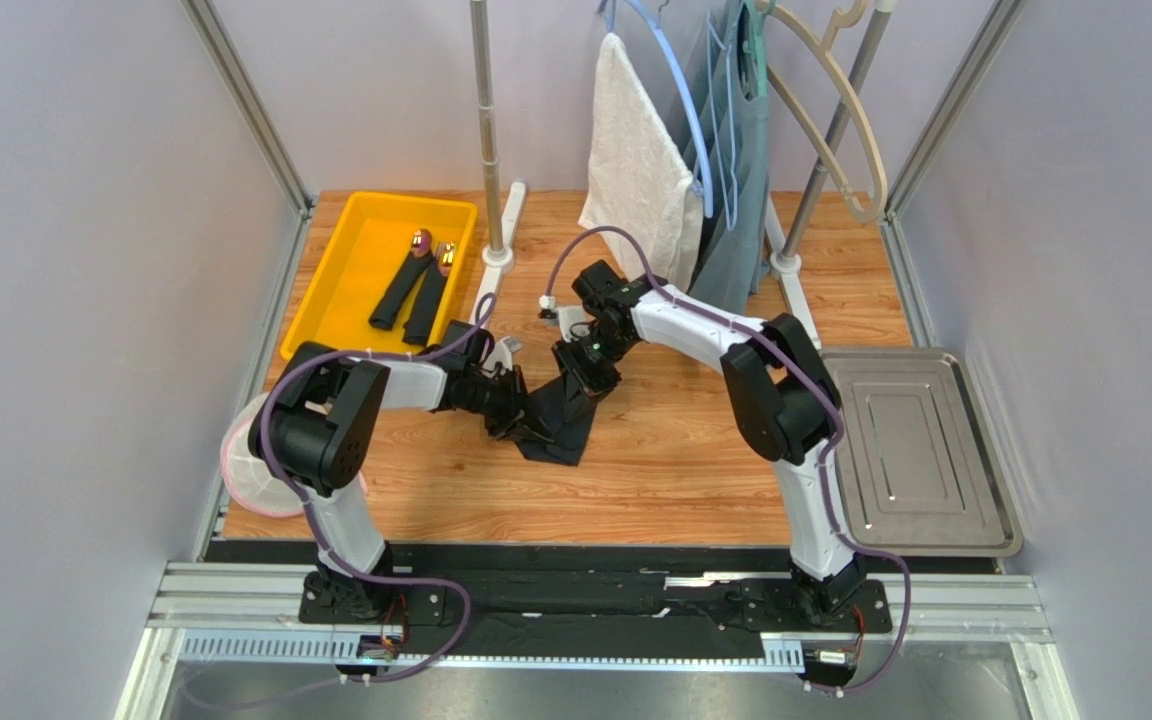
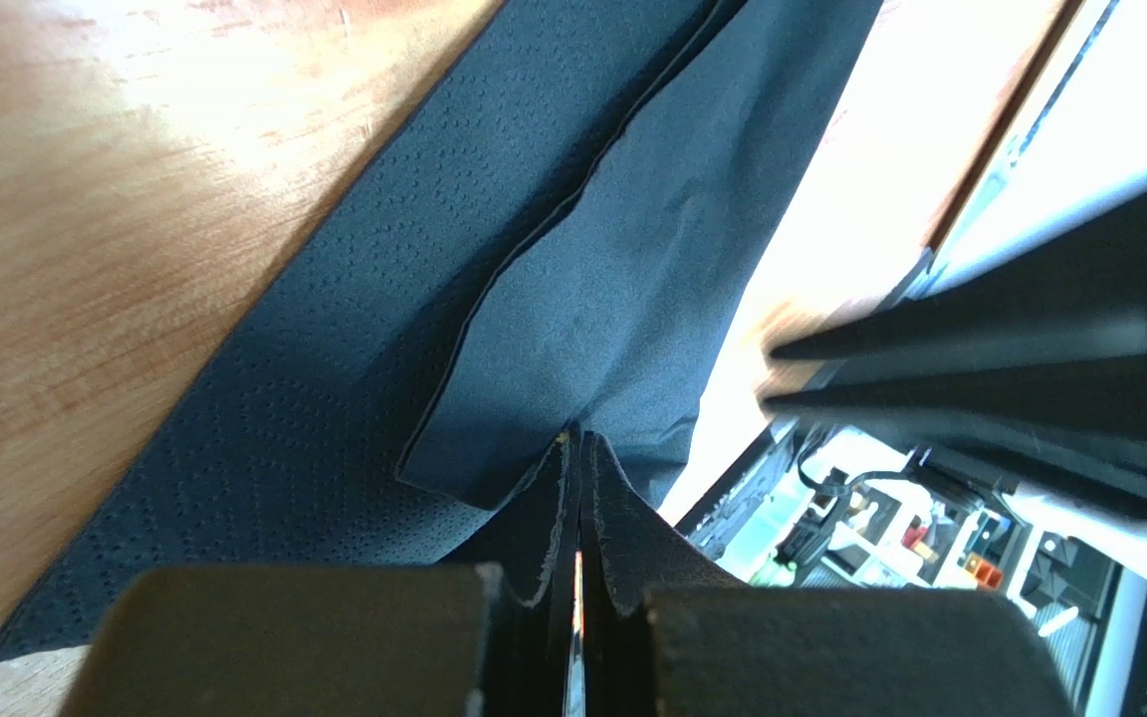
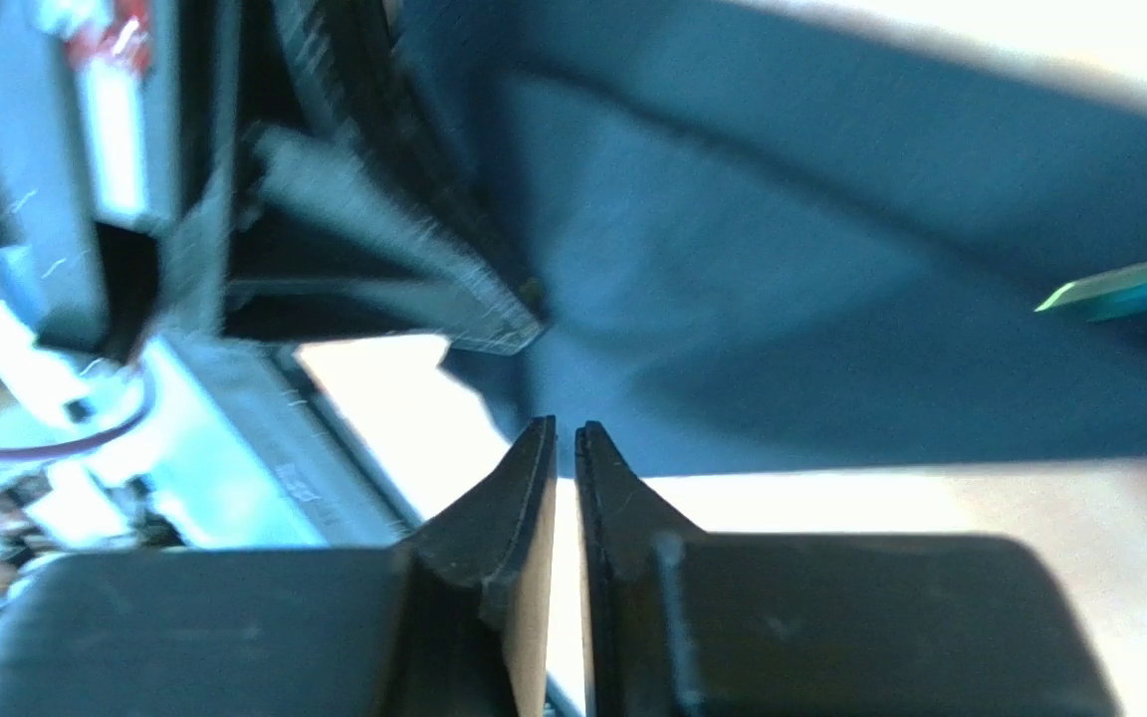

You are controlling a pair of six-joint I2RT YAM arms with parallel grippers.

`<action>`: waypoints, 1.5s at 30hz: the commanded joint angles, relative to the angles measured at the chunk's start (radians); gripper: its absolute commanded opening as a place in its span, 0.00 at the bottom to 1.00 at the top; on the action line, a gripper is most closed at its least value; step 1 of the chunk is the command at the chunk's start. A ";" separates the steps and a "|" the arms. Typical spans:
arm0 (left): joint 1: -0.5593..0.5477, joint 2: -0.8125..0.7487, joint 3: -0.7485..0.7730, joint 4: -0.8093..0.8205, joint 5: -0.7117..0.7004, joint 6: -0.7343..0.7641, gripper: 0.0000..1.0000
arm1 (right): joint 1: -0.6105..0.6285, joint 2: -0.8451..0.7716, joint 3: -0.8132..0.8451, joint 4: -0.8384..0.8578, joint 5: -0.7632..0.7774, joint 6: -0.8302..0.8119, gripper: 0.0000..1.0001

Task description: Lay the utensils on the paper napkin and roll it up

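The black paper napkin (image 1: 563, 432) lies creased at the middle of the wooden table. My left gripper (image 1: 515, 417) is at its left side. In the left wrist view a raised fold of the paper napkin (image 2: 610, 269) runs down into my left gripper (image 2: 580, 441), which is shut on it. My right gripper (image 1: 587, 375) is just above the napkin's far end. In its own view my right gripper (image 3: 565, 433) stands a narrow slit open, with nothing in it, just short of the paper napkin (image 3: 834, 299). A thin blue utensil tip (image 3: 1126, 284) pokes in at the right. Two black napkin rolls with shiny utensil ends sticking out lie in the yellow bin (image 1: 330, 285).
A metal tray (image 1: 988, 518) sits at the right edge. Behind the napkin a rack pole (image 1: 489, 135) holds a white towel (image 1: 635, 165) and a grey-blue garment (image 1: 732, 180) on hangers. A pale round object (image 1: 244, 465) lies by the left arm.
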 commanded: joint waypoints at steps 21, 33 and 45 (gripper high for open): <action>0.029 -0.075 0.000 0.042 0.027 0.024 0.09 | 0.053 0.038 -0.193 0.202 0.090 0.186 0.02; -0.005 -0.201 -0.075 0.105 0.176 0.005 0.10 | 0.051 0.060 -0.181 0.195 0.061 0.183 0.01; -0.014 0.015 -0.029 -0.014 0.063 0.054 0.03 | 0.044 0.063 -0.173 0.186 0.060 0.174 0.01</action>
